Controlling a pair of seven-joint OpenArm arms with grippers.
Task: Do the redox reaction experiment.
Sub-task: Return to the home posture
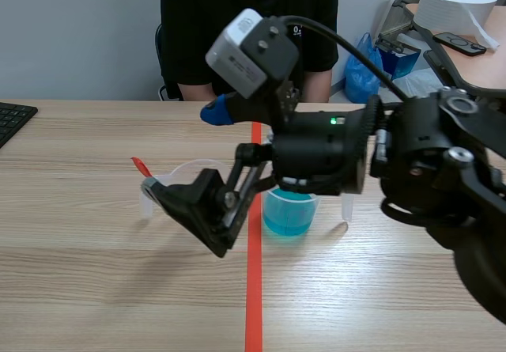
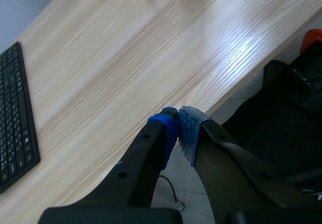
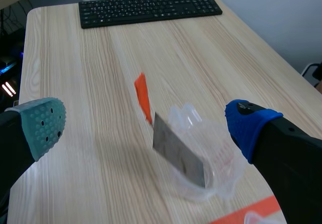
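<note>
A clear empty-looking beaker (image 3: pixel 211 158) stands on the wooden table with a grey metal strip (image 3: pixel 178 156) with an orange-red end (image 3: pixel 143 97) leaning in it. My right gripper (image 3: pixel 146 126) is open, its fingers on either side of this beaker and above it, touching nothing. In the scene view the right gripper (image 1: pixel 182 150) hangs over the clear beaker (image 1: pixel 186 172), left of a beaker of blue liquid (image 1: pixel 289 213). My left gripper (image 2: pixel 178 133) is shut on nothing, above the table's edge; it does not show in the scene view.
A person in black (image 1: pixel 249 28) sits across the table. A black keyboard (image 3: pixel 151 10) lies at the table's far left end. Small clear handles stick out from the beakers. A paper roll (image 1: pixel 457 8) and blue bag (image 1: pixel 365 71) are off to the right.
</note>
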